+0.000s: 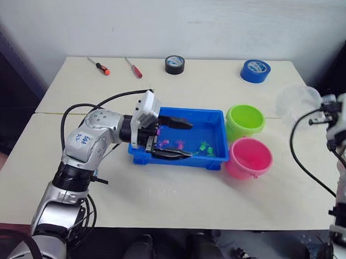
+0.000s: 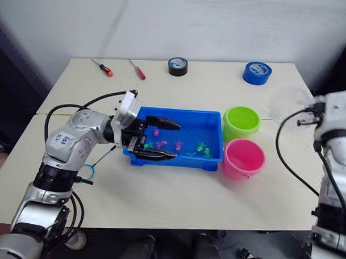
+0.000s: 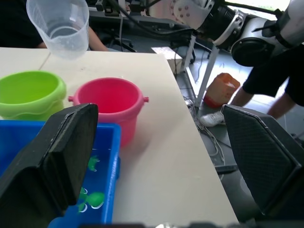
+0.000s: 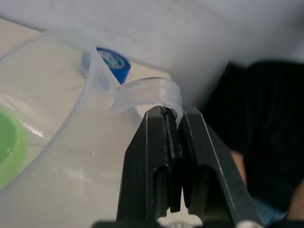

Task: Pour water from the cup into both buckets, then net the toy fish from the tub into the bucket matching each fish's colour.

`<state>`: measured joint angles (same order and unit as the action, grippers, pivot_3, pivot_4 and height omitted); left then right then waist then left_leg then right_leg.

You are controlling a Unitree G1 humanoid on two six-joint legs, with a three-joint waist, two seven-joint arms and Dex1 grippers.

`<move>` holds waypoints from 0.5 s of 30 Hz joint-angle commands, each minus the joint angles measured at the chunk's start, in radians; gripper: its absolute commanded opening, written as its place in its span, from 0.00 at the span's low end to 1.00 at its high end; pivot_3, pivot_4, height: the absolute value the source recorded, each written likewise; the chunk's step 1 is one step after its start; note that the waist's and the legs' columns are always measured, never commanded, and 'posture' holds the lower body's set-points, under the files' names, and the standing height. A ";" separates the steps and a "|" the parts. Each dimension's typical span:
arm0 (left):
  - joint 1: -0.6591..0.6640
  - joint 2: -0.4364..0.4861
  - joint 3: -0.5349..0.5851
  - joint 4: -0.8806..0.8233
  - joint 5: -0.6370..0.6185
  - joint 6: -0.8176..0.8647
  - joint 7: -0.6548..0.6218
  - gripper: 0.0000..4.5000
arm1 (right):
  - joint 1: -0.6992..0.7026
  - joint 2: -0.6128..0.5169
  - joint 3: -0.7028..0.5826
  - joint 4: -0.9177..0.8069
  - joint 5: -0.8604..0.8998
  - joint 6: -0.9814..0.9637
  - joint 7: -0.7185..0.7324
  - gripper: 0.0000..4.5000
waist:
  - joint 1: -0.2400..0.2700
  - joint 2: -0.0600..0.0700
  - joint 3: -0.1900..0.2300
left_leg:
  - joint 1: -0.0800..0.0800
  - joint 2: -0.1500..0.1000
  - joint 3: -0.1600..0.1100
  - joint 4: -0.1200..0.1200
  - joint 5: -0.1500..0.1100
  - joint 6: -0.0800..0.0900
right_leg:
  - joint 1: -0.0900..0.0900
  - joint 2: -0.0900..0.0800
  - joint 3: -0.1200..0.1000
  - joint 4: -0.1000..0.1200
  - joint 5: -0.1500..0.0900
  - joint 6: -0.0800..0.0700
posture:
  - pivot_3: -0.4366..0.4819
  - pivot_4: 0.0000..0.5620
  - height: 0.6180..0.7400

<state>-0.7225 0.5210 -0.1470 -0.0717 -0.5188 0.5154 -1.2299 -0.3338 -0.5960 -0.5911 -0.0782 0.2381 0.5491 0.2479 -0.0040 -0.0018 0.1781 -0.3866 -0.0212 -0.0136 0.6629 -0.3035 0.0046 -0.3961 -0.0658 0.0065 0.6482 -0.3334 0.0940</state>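
The blue tub [image 1: 219, 117] sits mid-table with tiny pink fish [image 1: 165, 144] and green fish [image 1: 205, 147] inside. My left gripper [image 1: 191, 140] is open and reaches in over the tub's left end, one finger near each long side. Right of the tub stand the lime green bucket [image 1: 245, 120] and, nearer to me, the pink bucket [image 1: 249, 158]. My right gripper [image 4: 173, 118] is shut on the handle of the clear cup [image 1: 297, 101]. It holds the cup in the air to the right of the green bucket. The left wrist view shows the cup [image 3: 59, 26] above both buckets.
A black tape roll [image 1: 174, 64], a blue tape roll [image 1: 256, 70] and two screwdrivers [image 1: 99, 66] [image 1: 133, 68] lie along the table's far edge. A thin blue loop [image 2: 87, 172] lies under my left forearm. A person [image 3: 275, 71] stands beyond the table's right side.
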 commanded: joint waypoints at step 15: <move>-0.045 -0.038 0.028 -0.049 -0.108 0.079 -0.016 1.00 | 0.186 0.290 -0.322 -0.172 0.307 0.157 -0.231 0.02 | 0.000 0.001 -0.001 | 0.001 -0.001 0.001 0.000 0.000 0.001 | -0.001 0.000 0.002 0.004 0.000 0.000 | 0.48 0.27 0.97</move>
<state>-0.7518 0.4814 -0.1477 -0.0996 -0.6055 0.5985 -1.2520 -0.1616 -0.3095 -0.8773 -0.2472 0.5397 0.7626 0.0273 -0.0041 -0.0005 0.1773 -0.3851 -0.0223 -0.0130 0.6628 -0.3036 0.0059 -0.3967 -0.0656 0.0082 0.6520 -0.3335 0.0939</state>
